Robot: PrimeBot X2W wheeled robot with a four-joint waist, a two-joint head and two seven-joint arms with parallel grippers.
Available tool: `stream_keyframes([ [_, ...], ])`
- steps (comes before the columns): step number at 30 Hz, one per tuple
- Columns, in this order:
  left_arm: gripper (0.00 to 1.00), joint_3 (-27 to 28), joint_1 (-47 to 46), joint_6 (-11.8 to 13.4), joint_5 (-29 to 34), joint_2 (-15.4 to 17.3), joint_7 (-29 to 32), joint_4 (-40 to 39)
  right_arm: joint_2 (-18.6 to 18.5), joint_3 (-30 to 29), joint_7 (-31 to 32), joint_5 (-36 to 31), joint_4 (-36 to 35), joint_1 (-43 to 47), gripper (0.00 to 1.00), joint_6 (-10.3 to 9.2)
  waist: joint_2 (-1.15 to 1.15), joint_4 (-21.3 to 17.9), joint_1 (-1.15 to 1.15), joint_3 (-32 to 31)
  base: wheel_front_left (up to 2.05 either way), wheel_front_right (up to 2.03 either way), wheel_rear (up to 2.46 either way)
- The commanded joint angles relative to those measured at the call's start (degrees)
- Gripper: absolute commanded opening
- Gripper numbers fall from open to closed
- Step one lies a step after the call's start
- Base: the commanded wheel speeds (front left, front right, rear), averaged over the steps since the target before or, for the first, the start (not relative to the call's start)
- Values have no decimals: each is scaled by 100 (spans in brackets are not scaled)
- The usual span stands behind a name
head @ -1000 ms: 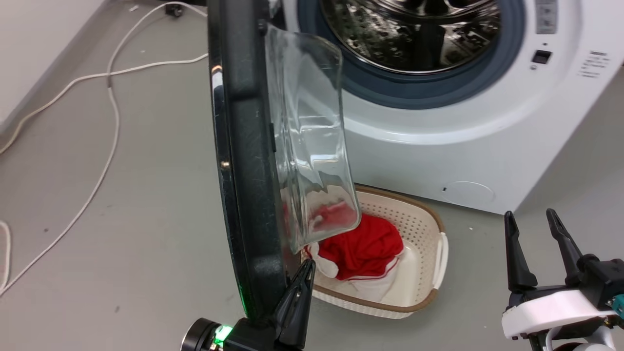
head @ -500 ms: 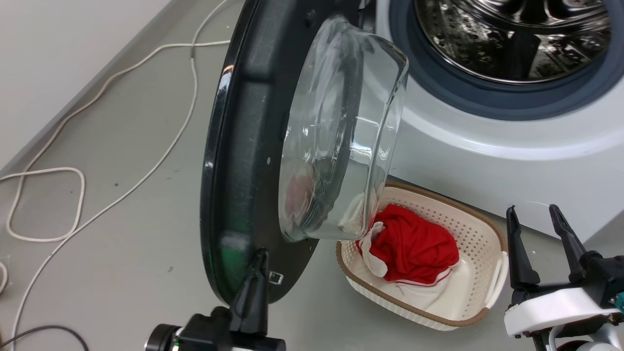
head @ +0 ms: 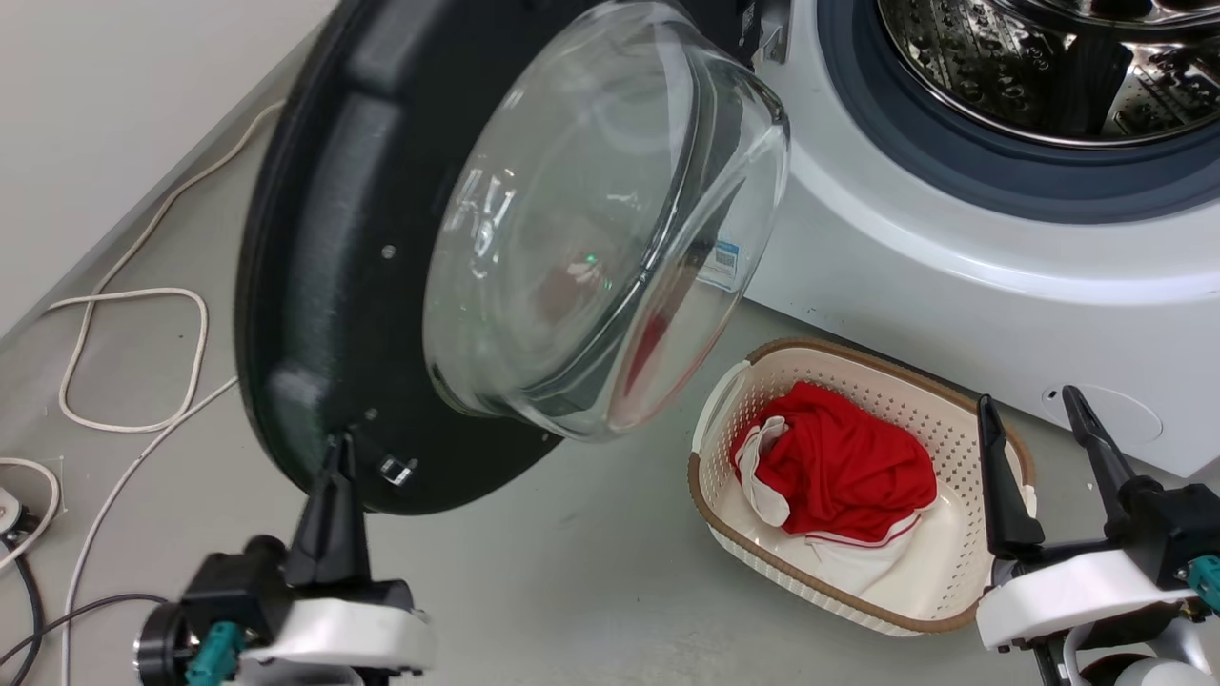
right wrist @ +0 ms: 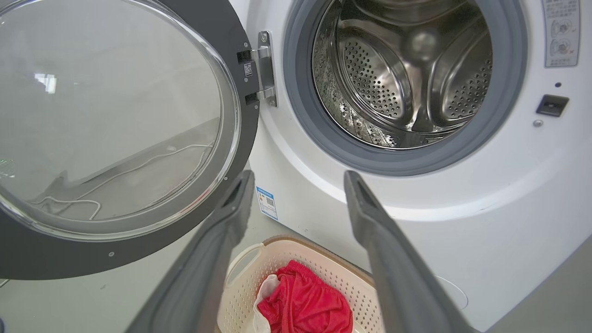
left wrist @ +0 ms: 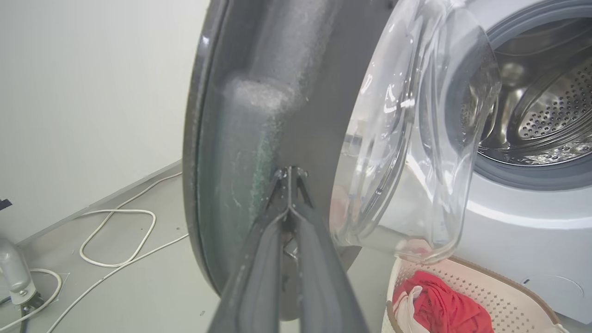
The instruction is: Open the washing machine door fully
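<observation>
Door position: you have the washing machine door (head: 496, 248) swung well out from the washing machine (head: 953, 286). Its black inner face and glass bowl are turned toward the head camera, and the steel drum (head: 1048, 67) is uncovered. Judging from the angle, it is past halfway but not yet back at its stop.

Hinge: your right wrist view shows the hinge (right wrist: 263, 69) on the left side of the drum opening. The door's free edge therefore lies out toward your robot's left.

Left gripper (head: 335, 446): fingers are pressed together with nothing between them. The tips touch the black inner face low down, near the rim and just beside a small metal catch (head: 396, 469). In the left wrist view the fingers (left wrist: 259, 259) run into that face, at a clear slant to it.

Right gripper (head: 1025, 400): fingers are spread and empty. It sits low at the right, well apart from the door and near the cream basket (head: 896, 400) holding a red garment (head: 839, 467).

Governing relation: the door lies directly ahead of the left gripper and in contact with it, with the hinge off to the right of the contact point. The left arm is clearly the nearer one.

Next move, as a judgement: you would push along the fingers' own line and curve leftward, so the free edge travels round the hinge.

Hazard: the closed tips bear on a smooth face and may skid toward the rim as the angle changes.
</observation>
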Motion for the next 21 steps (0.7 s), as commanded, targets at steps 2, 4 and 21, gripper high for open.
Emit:
stream_keyframes([
  [2,0,273,-249,-34,-125,86,-57,188,9,7,43,-45,-54,-81,100,-4,0,-32,0,79,0,0,0],
  [4,0,448,-416,-131,-260,123,-79,366,0,3,87,-61,-84,-102,100,-4,0,-53,0,138,0,0,0],
  [21,0,1615,-1726,-1052,-667,279,-150,1925,-225,9,263,-59,-267,-303,100,-4,0,-274,0,560,0,0,0],
])
